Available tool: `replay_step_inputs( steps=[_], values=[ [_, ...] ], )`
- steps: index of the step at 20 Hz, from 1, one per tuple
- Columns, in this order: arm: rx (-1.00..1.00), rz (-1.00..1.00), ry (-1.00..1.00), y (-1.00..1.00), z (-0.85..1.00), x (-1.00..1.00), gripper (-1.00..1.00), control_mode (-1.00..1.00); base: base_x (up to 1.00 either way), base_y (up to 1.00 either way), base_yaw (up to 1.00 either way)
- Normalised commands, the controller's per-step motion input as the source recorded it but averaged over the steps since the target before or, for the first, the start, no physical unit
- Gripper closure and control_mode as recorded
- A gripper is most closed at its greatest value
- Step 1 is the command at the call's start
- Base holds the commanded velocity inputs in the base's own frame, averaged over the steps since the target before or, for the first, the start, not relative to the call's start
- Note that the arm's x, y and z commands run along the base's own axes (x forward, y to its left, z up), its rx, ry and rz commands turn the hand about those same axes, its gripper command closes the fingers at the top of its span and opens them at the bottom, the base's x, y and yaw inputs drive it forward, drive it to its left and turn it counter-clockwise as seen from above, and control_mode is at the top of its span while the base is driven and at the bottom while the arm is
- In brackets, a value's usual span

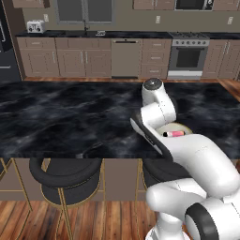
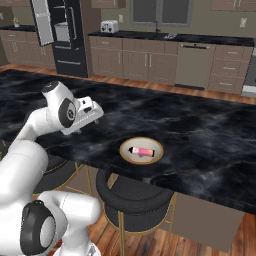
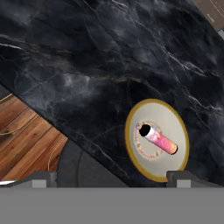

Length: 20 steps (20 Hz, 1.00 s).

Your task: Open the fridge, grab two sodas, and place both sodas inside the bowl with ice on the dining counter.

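Pink-labelled bottle (image 3: 157, 141) lies on its side inside the bowl (image 3: 175, 119), near the surface (image 3: 109, 57) edge. Pincer (image 3: 111, 177) hangs above, fingers apart, empty. Next: lower to the bowl and grasp the bottle.

Your arm (image 2: 60, 112) rises from the base, elbow bent, forearm reaching forward over the near edge of the dining counter (image 2: 200, 125). The wrist angles the hand down toward the counter's top. You see the gripper (image 3: 113, 177) with jaws spread wide and nothing between the fingertips (image 3: 41, 177).
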Motion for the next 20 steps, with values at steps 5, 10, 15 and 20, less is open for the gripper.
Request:
replay_step_inputs(
  steps=[5,10,15,20],
  values=[
    [0.22,-0.02,-0.33,0.1,0.0,-0.97,-1.0,-1.0,0.0,0.0,0.0],
    [0.19,0.0,-0.31,0.04,0.01,-1.0,-1.0,-1.0,0.0,0.0,0.0],
    [0.17,0.0,-0.21,0.0,0.09,-1.0,-1.0,-1.0,0.0,0.0,0.0],
    [0.12,-0.01,-0.18,0.07,0.0,-0.93,-1.0,-1.0,0.0,0.0,0.0]
  ],
)
